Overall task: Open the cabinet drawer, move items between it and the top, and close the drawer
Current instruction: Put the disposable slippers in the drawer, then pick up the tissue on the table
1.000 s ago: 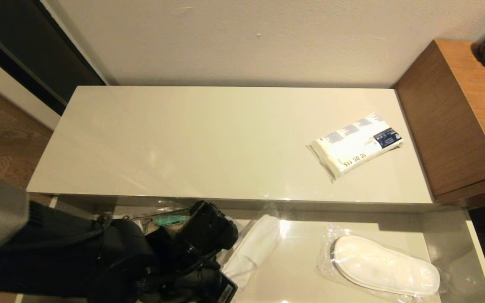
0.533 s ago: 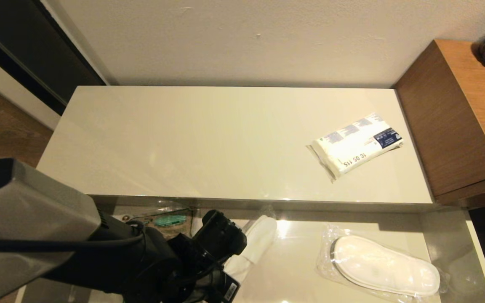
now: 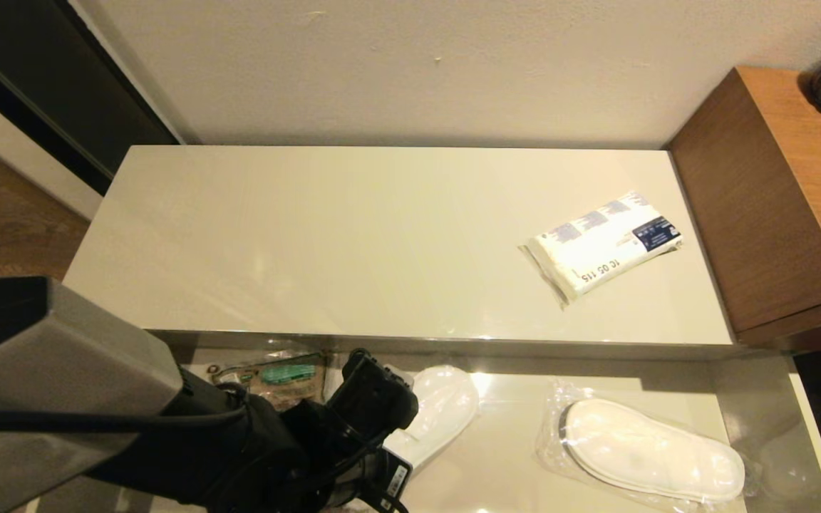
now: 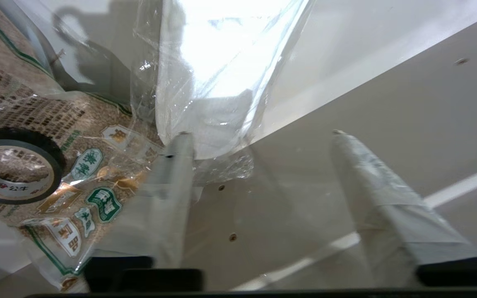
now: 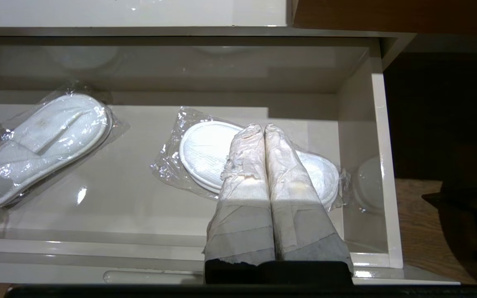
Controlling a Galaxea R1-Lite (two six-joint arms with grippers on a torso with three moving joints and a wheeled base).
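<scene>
Left gripper (image 4: 259, 134) spread beside a wrapped slipper (image 3: 435, 410) in the open cabinet drawer (image 5: 362, 124).

It should move clear of the slipper before closing. Right gripper (image 5: 263, 128), pressed together, hovers over the second slipper (image 5: 205, 157); packet (image 3: 601, 246) lies on the top (image 3: 325, 235).

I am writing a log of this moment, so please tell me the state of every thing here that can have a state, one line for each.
Drawer: pulled open.
Left slipper: in drawer, plastic-wrapped, flat.
Right slipper: in drawer, plastic-wrapped, flat.
Tape roll: in drawer, lying on brown bag.
White packet: sealed, flat on the cabinet top.
Left gripper: open, at left slipper's wrap.
Right gripper: shut, empty, above drawer.
</scene>
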